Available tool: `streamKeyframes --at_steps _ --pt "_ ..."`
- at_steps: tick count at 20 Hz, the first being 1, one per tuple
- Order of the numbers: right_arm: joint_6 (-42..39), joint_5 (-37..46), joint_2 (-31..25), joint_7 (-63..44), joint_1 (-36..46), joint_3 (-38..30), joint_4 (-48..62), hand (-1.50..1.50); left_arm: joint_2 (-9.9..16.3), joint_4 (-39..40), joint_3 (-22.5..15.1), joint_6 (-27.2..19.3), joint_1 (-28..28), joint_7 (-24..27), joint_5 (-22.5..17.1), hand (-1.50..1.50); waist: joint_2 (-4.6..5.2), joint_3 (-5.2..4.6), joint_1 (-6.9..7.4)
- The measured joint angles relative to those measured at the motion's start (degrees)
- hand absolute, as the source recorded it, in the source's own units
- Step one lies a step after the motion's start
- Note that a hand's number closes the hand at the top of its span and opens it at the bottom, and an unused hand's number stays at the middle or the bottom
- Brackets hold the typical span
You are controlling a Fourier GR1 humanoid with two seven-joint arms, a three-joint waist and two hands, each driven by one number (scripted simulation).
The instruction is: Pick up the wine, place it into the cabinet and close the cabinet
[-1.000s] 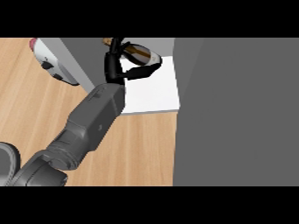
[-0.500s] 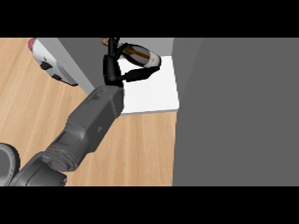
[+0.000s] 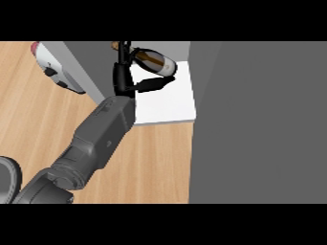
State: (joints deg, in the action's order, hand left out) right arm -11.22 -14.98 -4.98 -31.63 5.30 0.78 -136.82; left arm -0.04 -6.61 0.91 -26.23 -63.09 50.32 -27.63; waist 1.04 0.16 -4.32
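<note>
There is a single view, taken from the robot's head and aimed steeply down at the wooden worktop (image 3: 25, 124). With the cabinet (image 3: 265, 124) as landmark: its grey body fills the whole right part of the frame, so the camera sits close above and slightly left of it. Its white shelf floor (image 3: 168, 103) lies just left of that grey mass, toward the upper middle of the frame. One grey forearm (image 3: 99, 139) rises from the lower left corner and runs diagonally up toward the shelf, showing that the lens sits just behind and above the arm. With only one camera, no second view shares any part.
</note>
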Motion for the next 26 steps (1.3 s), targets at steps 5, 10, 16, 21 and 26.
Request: streamKeyframes --at_steps 5,10,16,21,26 --pt "-0.06 -0.04 0.21 0.5 0.06 0.22 0.27 -1.5 -0.01 0.08 -0.56 2.57 0.13 0.1 0.64 -1.5 0.03 0.0 0.06" --pt "-0.43 -0.08 0.37 0.98 -0.69 0.83 0.1 -1.5 -0.01 0.08 -0.96 4.31 0.42 0.12 0.64 -1.5 -0.1 -0.04 0.01" --pt "0.52 0.13 0.71 -0.07 0.0 1.95 0.12 -1.5 -0.07 -0.79 -1.52 6.5 0.79 -0.2 -0.72 -1.5 -0.13 -0.15 0.1" --pt "1.16 0.16 0.62 -1.04 0.61 2.27 -0.09 -1.5 -0.04 -2.49 -3.08 8.53 1.9 -0.44 -3.19 -1.5 -0.36 -0.15 0.0" --pt "1.9 0.19 0.44 -2.26 1.46 2.37 -0.16 -1.5 -0.01 -5.54 -6.46 8.86 4.44 -0.66 -7.45 -1.5 -0.72 -0.11 -0.02"
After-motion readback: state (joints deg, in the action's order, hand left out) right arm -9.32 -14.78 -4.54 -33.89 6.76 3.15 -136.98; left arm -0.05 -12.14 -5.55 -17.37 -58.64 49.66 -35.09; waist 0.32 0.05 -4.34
